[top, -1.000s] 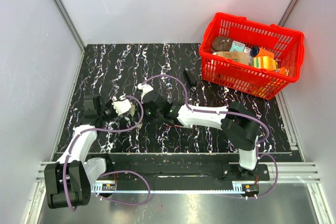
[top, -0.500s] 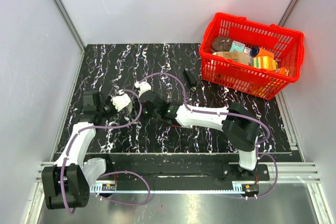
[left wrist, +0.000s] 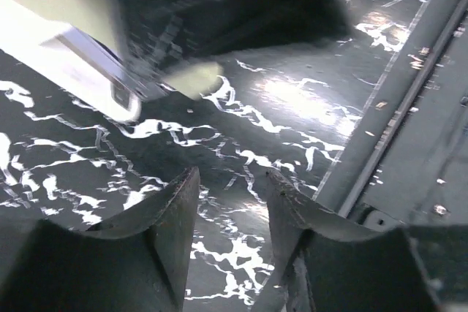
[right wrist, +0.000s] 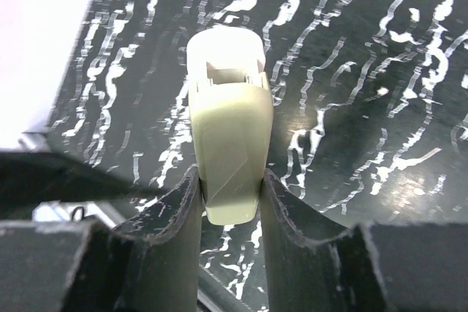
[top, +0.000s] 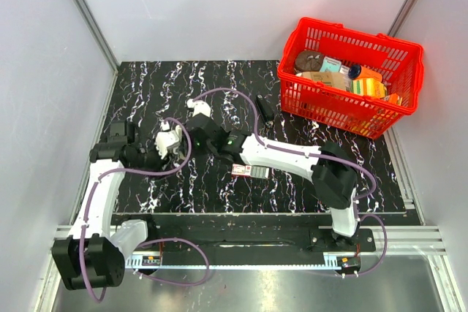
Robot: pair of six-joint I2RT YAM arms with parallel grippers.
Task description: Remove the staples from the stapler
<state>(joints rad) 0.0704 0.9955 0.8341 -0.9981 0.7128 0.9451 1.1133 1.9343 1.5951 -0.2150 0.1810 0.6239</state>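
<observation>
Small red-and-white box [top: 248,171] lies flat on the black, white-veined marbled table [top: 146,85], beside the right arm's white forearm link.

Left gripper [left wrist: 232,177]: fingers parted, with only bare tabletop showing in the gap. It grips nothing.

Right gripper [right wrist: 229,173]: both fingers are closed against the sides of a short cream-beige oblong piece [right wrist: 230,107]. The piece is held clear of the table, its rounded end projecting beyond the fingertips.

Slim all-black bar-shaped object [top: 265,109] lies on the table well apart from both grippers, just beside the near-left corner of the red plastic mesh basket [top: 333,104]. Neither gripper is touching it. The basket holds assorted packaged goods.
</observation>
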